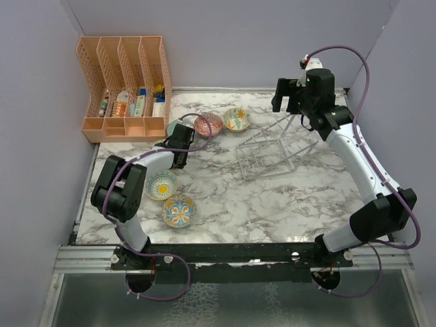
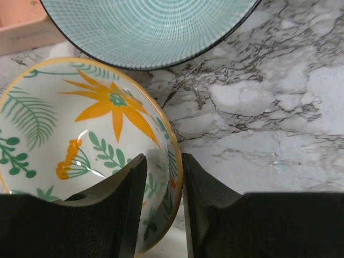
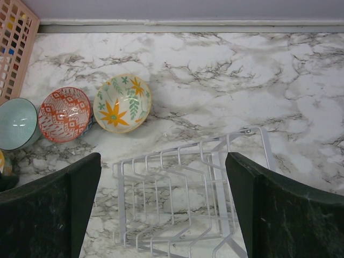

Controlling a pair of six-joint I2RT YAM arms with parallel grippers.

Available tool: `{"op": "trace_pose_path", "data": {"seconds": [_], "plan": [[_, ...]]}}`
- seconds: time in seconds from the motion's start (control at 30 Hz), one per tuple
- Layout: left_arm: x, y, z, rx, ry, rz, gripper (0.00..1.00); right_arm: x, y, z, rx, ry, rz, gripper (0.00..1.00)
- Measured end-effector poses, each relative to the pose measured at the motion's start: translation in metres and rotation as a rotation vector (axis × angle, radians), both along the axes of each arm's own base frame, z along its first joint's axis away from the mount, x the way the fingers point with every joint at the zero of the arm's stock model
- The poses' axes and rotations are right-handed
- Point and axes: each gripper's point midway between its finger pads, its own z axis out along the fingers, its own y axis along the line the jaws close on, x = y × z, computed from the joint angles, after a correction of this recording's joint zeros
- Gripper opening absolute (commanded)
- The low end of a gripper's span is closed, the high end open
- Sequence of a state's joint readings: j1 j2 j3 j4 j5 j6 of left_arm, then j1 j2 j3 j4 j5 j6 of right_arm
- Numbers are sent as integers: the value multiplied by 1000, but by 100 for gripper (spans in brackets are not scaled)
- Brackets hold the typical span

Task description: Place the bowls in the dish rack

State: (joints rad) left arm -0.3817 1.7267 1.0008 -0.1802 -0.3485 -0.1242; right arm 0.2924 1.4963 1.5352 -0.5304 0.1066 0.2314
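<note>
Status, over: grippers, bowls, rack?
Left gripper straddling yellow-flower bowl rim, grip unconfirmed. Right gripper open above rack. Rack empty, no bowl loaded. Teal bowl close beside the target.

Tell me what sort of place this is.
Likely a robot lab test cell dressed as a kitchen counter: plain partition walls box in a marble-patterned tabletop, robot arms are bolted to a metal rail at its edge, and a wire dish rack and patterned bowls serve as props.
</note>
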Motion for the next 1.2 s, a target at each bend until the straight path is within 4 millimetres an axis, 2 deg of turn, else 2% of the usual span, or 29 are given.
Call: {"op": "trace_pose_path", "data": {"seconds": [0.1,0.2,0.33,0.43,0.57,0.67,0.73,0.83,1.0,1.07,1.2], "plan": [[-5,3,-11,17,26,2,26,0,0,0,0,0,0,99],[-2,5,-8,26,8,4,20,0,0,0,0,0,0,99],[4,7,-2,45,-18,9,0,0,0,0,0,0,-1,99],[7,7,3,39,-23,24,0,0,0,0,-1,0,-1,99],[2,8,7,40,20,45,0,0,0,0,-1,-1,-1,100],[5,6,22,29,29,65,0,0,0,0,-1,0,-2,99],[12,1,39,10,10,77,0,0,-1,0,-2,0,-2,99],[23,-9,80,-29,-54,79,0,0,-1,0,-3,0,-5,99],[39,-50,173,-194,-235,29,0,1,-6,0,-19,-3,-23,99],[36,-70,204,-319,-292,-8,0,2,-8,0,-22,-4,-30,99],[20,-107,241,-624,-352,-75,0,3,-14,2,-21,-8,-43,99]]}}
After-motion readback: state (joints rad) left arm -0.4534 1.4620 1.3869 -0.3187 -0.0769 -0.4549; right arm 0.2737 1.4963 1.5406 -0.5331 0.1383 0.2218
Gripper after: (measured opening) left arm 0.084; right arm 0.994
